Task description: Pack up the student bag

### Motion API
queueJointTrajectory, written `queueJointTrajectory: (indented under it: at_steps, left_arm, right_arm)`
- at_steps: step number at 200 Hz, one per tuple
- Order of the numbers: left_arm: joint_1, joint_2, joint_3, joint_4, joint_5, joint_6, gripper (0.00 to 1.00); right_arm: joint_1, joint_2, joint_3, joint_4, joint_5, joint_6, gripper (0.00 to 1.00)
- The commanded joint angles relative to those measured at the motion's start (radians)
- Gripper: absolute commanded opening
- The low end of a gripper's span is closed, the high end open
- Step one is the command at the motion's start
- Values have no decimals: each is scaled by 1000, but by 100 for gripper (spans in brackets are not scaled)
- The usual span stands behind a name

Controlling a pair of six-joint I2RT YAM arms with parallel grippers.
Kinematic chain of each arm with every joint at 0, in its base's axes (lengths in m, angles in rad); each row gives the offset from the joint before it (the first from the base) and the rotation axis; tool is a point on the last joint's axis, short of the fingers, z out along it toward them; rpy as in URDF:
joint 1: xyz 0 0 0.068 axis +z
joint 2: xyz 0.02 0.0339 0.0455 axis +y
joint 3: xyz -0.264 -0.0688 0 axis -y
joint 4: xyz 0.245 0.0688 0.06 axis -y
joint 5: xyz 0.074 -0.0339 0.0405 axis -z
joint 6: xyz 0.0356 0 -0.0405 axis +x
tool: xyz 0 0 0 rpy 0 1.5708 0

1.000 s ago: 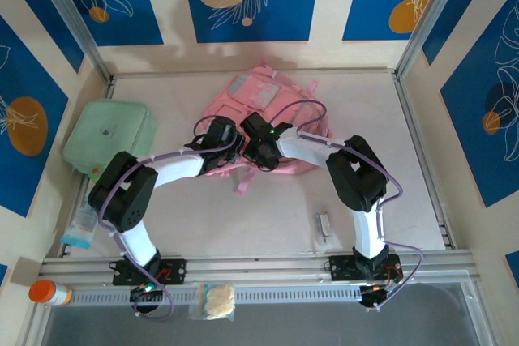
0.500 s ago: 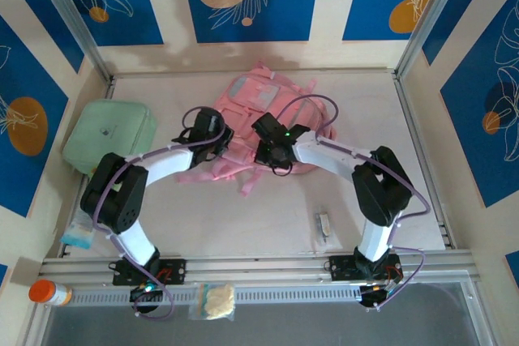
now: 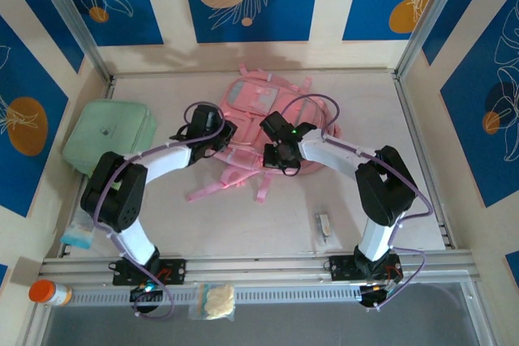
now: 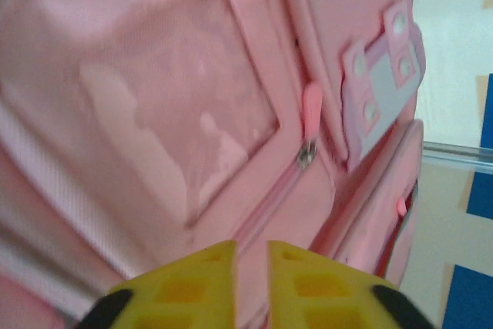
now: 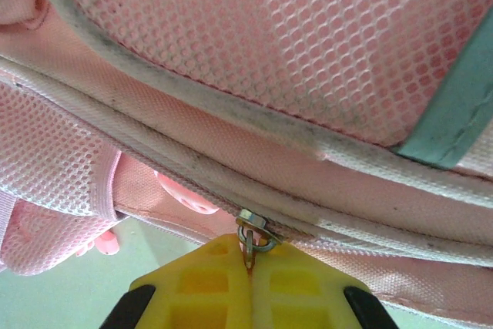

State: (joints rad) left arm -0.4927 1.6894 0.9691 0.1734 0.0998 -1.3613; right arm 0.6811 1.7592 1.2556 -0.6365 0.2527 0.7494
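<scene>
The student bag (image 3: 253,99), a pink backpack, lies at the middle back of the table, its straps (image 3: 235,180) trailing toward me. My left gripper (image 3: 223,137) sits at the bag's left side. In the left wrist view its yellow fingers (image 4: 192,283) stand nearly together with nothing between them, below a pocket's pink zipper tab (image 4: 311,105). My right gripper (image 3: 276,156) is at the bag's near edge. In the right wrist view it (image 5: 251,256) is shut on the metal zipper pull (image 5: 253,235) of the main zipper.
A mint-green soft case (image 3: 109,137) lies at the left. A blue-white packet (image 3: 81,229) is near the left arm's base. A small white item (image 3: 323,226) lies at the near right. An orange bottle (image 3: 47,292) and a snack bag (image 3: 212,301) sit on the front rail.
The bag has turned a little and its straps now stretch out toward me. The right gripper has moved right and nearer along the bag's edge.
</scene>
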Motion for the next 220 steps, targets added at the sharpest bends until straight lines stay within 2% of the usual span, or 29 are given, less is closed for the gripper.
queueJointTrajectory:
  at_steps: [1,31,51,76,100,126,145,159,185,207,220]
  left_arm:
    - [-64,-47,-81,100,-8,-114,22]
    - [-159,-18,-141,230,-58,-242,29]
    - [-201,14,-105,211,-82,-260,32]
    - [-236,37,-83,188,-185,-264,36]
    - [-245,82,-38,155,-196,-265,36]
    - [-257,107,-21,95,-265,-298,35]
    - [-258,124,1,73,-304,-286,32]
    - [-257,141,29,26,-313,-288,23]
    - [-242,167,55,-9,-333,-278,15]
    - [-235,180,70,-43,-358,-262,0]
    - [-223,175,65,-55,-376,-247,0]
  right_arm:
    - [-11,-2,1,29,-43,-27,0]
    - [-12,-15,-22,43,-56,-20,0]
    - [-11,-20,-37,60,-64,-11,0]
    - [-9,-19,-41,75,-73,-9,0]
    - [-8,-18,-38,74,-66,-4,0]
    - [-11,-20,-44,76,-51,7,0]
    - [-6,-18,-43,82,-47,2,0]
    - [-4,-14,-32,66,-28,1,0]
    - [-1,-13,3,0,19,-15,0]
    - [8,-23,8,-35,59,-43,0]
    - [11,-23,1,-51,85,-58,0]
